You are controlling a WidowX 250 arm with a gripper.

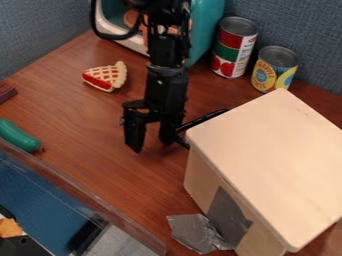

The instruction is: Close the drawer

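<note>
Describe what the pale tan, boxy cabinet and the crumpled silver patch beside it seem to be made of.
The pale tan, boxy cabinet looks like smooth, matte wood, judging by its even tan faces, though painted board is possible. The crumpled silver patch seems to be duct tape, given its grey sheen and creases.

So the black tool (152,140) hangs fingers-down over the brown table (93,132), jaws apart, just left of a pale wooden box (274,155) with silvery tape (199,232) near its base. Pie slice (107,76) and green toy veggie (19,136) sit off to the left, two cans (234,47) up behind the box.
</note>
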